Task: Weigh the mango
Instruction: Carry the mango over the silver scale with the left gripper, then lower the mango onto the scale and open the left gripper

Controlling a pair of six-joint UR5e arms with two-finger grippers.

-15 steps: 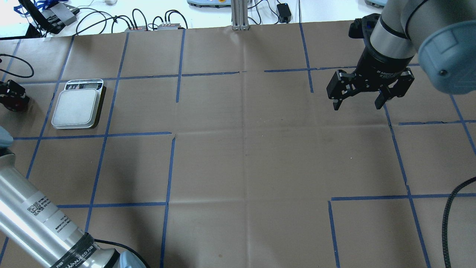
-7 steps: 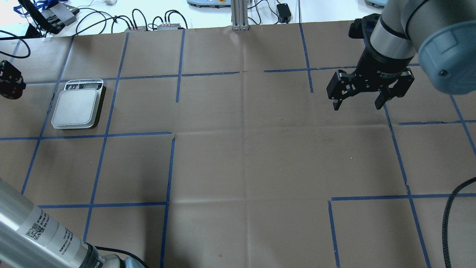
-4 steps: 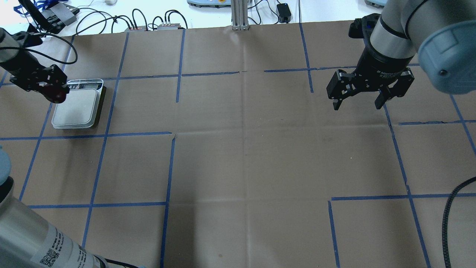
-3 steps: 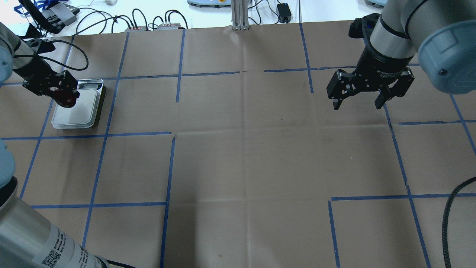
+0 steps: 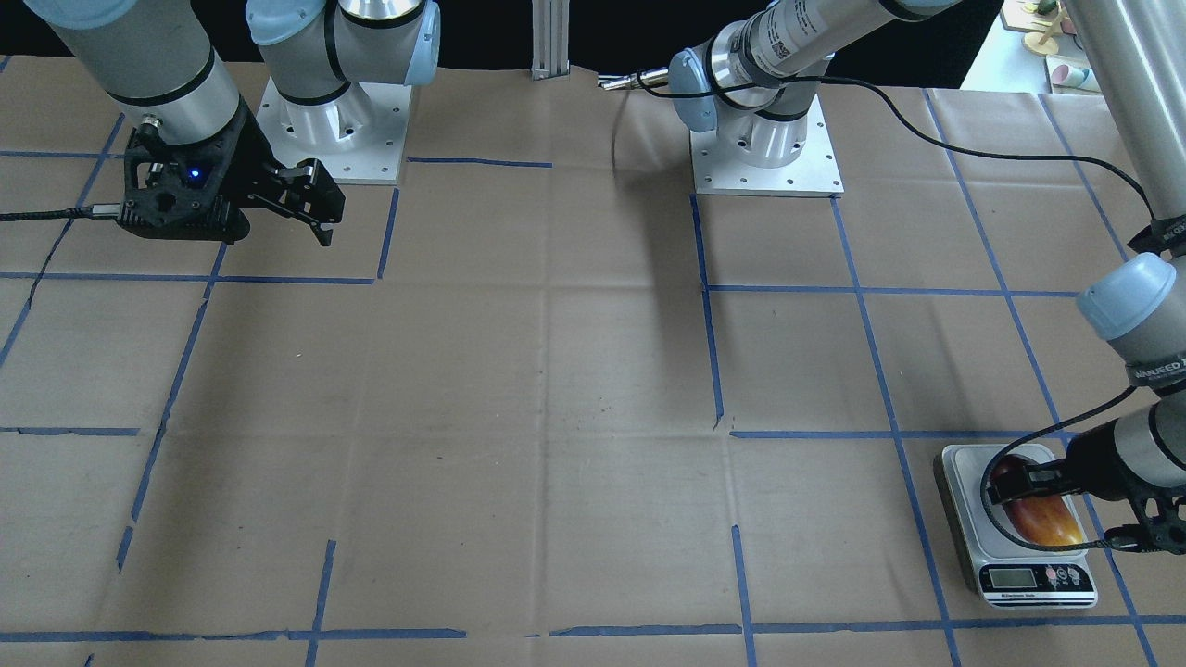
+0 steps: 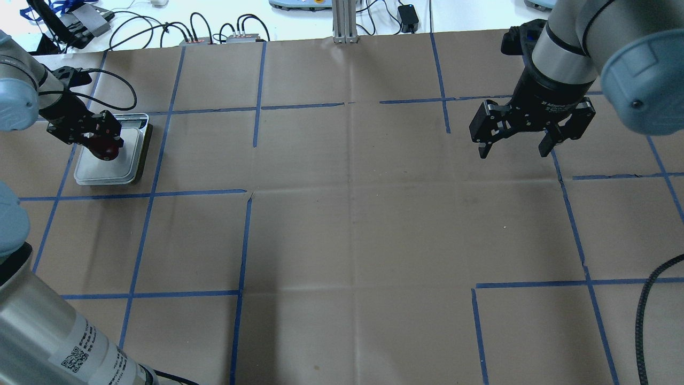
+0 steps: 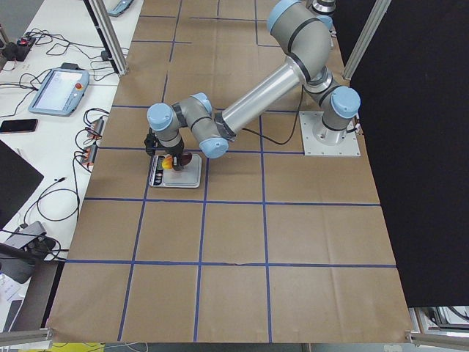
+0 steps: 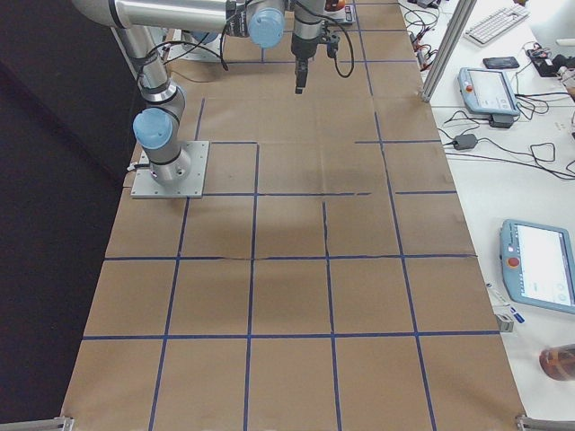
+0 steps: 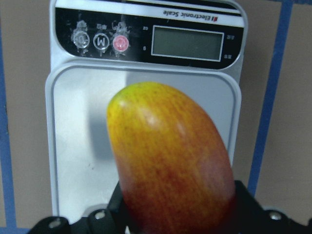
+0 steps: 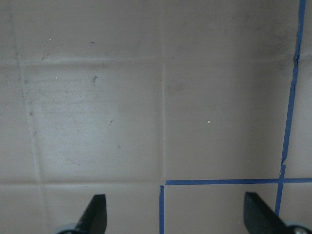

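Note:
The mango (image 9: 170, 165), dark red shading to yellow at its tip, is held at its red end by my left gripper (image 9: 175, 222), which is shut on it. It hangs over the white platform of the scale (image 9: 73, 146), yellow end toward the display; I cannot tell if it touches. The same shows from the front: mango (image 5: 1038, 514), left gripper (image 5: 1024, 489), scale (image 5: 964, 533). From overhead, the mango (image 6: 104, 148) and left gripper (image 6: 100, 140) are over the scale (image 6: 112, 174) at the far left. My right gripper (image 6: 513, 154) is open and empty above bare paper at the far right.
The table is covered in brown paper with a blue tape grid (image 6: 256, 107). Cables and small boxes (image 6: 214, 32) lie along the far edge. A metal post (image 6: 344, 21) stands at the far middle. The arm base plates (image 5: 764, 157) sit on the robot's side.
My left gripper has carried the mango from the table's left edge rightward over the scale platform. The right arm has not moved.

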